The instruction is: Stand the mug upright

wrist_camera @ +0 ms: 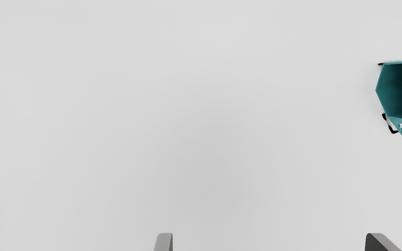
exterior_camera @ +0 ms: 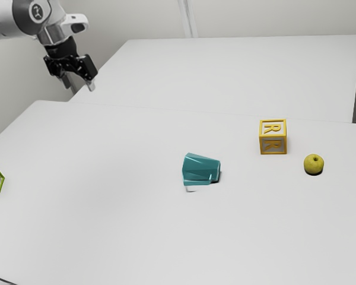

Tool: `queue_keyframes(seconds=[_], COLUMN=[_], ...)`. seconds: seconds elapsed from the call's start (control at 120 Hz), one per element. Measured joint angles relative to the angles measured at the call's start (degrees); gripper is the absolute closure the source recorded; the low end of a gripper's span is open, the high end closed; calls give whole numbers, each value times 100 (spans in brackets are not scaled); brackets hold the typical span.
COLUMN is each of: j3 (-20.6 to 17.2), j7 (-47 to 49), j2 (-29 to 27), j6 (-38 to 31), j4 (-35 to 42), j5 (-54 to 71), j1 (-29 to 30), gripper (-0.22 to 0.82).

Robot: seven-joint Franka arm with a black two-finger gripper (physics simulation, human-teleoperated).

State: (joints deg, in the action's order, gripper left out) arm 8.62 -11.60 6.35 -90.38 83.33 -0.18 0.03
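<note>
Exterior view has the teal mug (exterior_camera: 200, 170) lying on its side around the middle of the table (exterior_camera: 118, 219), its wider end toward the exterior view's left and its handle (exterior_camera: 200, 183) low, on the camera's side. My end effector (exterior_camera: 78, 87) hangs well apart from it, up by the table's far corner at the exterior view's left. From the wrist view I read the fingers as spread wide, with nothing between them, and I can look into the mug's mouth (wrist_camera: 398, 90).

The mug isn't upright, so I'd call the step in hand the approach ahead of a grasp. Next I need to carry the open fingers across to the mug, come down over it and straddle its body, then close, lift a little and tip it until the mouth faces up. Its tapered, faceted sides could slip or roll if I pinch off-centre. The yellow letter block (exterior_camera: 273, 136) sits nearer the far edge, well apart from the mug.
</note>
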Motion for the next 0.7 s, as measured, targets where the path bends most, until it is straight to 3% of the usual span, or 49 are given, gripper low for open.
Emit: queue_keyframes(seconds=[0.233, 0.475, 0.7], j3=[138, 356, 167], j7=[-90, -141, -177], j2=[-70, -689, -517], j6=[-158, -721, -1354], j4=[515, 2350, 2995], j5=[-384, -1725, -3170], j1=[-52, 192, 738], gripper=[0, 0, 0])
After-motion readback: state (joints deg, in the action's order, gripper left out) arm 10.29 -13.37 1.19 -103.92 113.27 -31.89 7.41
